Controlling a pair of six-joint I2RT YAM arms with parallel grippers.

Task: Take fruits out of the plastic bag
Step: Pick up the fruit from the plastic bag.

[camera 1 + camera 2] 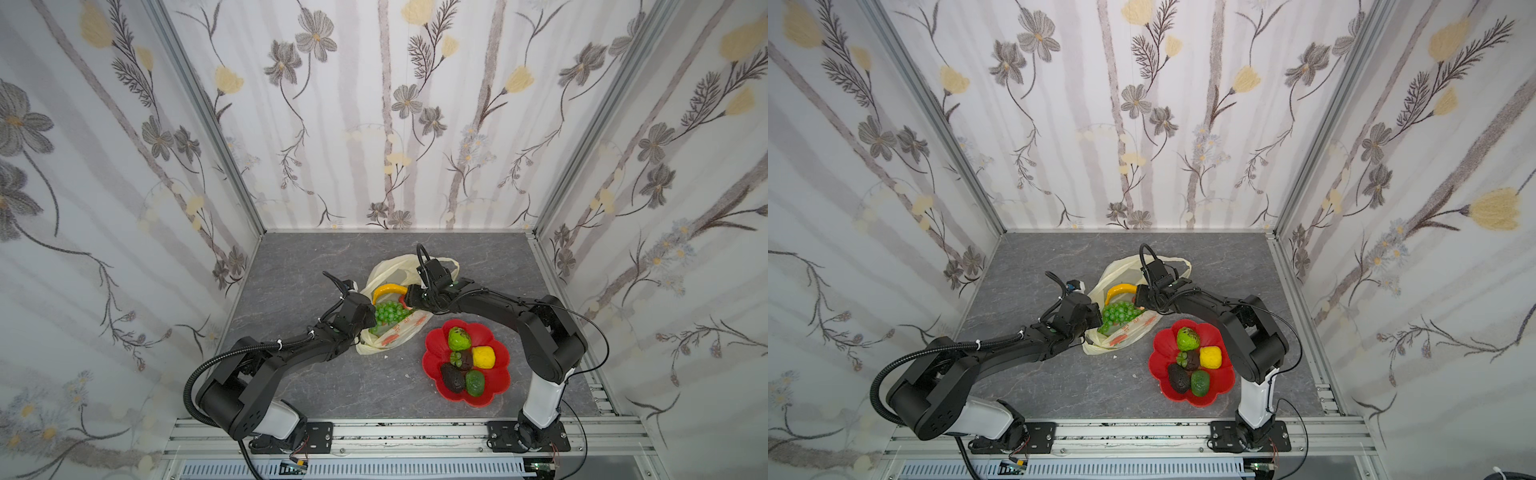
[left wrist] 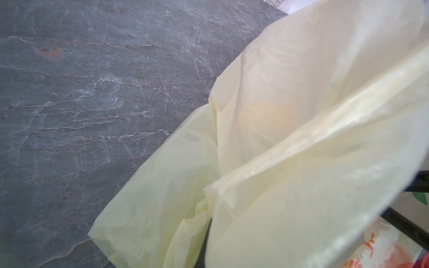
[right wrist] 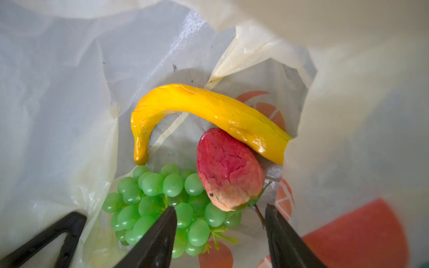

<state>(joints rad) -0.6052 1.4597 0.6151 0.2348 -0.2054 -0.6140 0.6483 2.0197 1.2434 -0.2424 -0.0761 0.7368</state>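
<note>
The plastic bag (image 1: 384, 338) lies on the tabletop (image 1: 311, 257) between the two arms with its mouth spread open. Three fruits are inside it: a yellow banana (image 3: 209, 109), a red strawberry (image 3: 228, 169) and a green grape bunch (image 3: 157, 199). The right arm (image 1: 490, 301) reaches over the mouth, and the right wrist view shows the right jaws parted and empty. The strawberry lies just ahead of them, its pale stem end towards their gap and its long axis running away from them, so they would probably close across its narrow width. Its far end touches the banana, which arches crosswise beyond, and the grapes sit under and beside one jaw tip. The left arm (image 1: 299, 345) is at the bag's rim beside the grapes. The left jaws are closed, seemingly pinching the film, which rises across the left wrist view. Other fruits lie in the red dish (image 1: 496, 386) near the right arm's base, so the right arm looks the nearer one for both the pick and the drop.
</note>
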